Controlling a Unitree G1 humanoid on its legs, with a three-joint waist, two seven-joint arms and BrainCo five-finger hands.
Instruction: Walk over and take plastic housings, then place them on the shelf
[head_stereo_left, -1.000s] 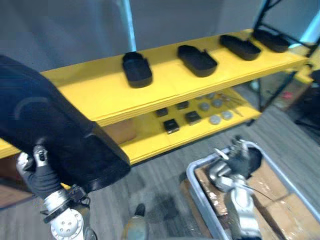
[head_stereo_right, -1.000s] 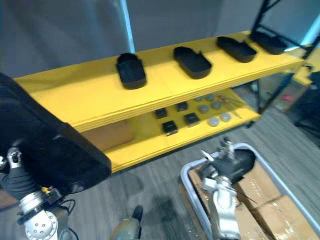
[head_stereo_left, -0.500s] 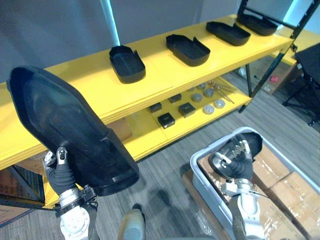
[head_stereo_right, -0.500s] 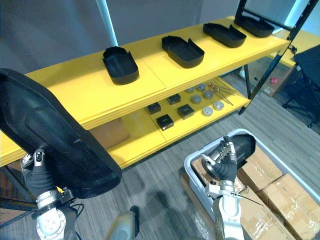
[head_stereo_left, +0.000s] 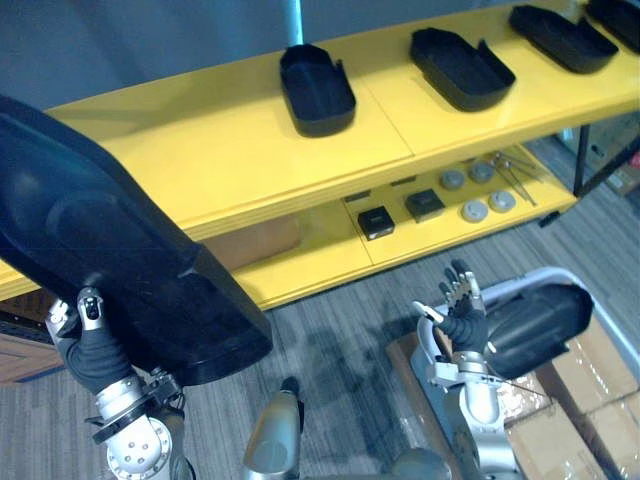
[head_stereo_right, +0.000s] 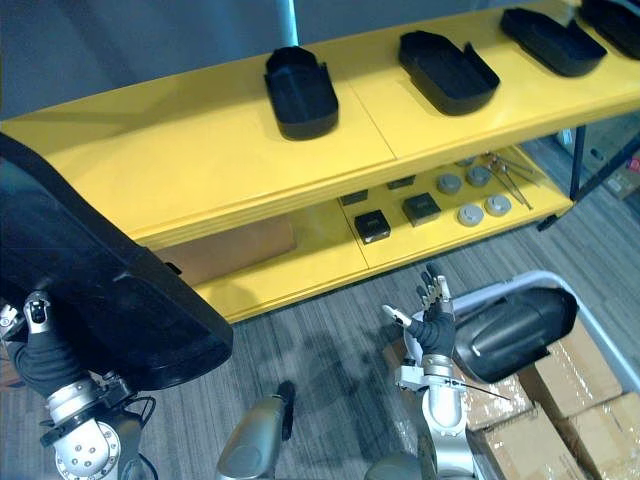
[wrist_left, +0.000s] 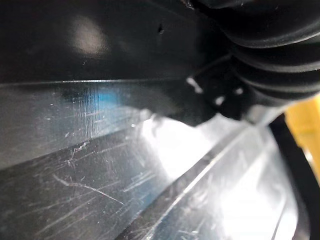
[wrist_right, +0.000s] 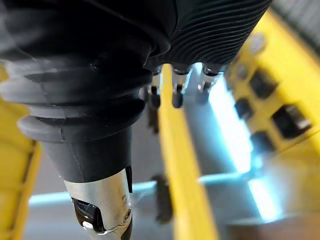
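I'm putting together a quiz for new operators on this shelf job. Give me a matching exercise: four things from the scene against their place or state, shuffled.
Things
1. largest black housing
2. round grey discs
3. right robot hand
4. row of smaller housings

Place or state
A. on the top yellow shelf
B. open, holding nothing
C. on the lower shelf
D. held up at the left robot hand

Pairs: 1-D, 2-C, 3-B, 4-A
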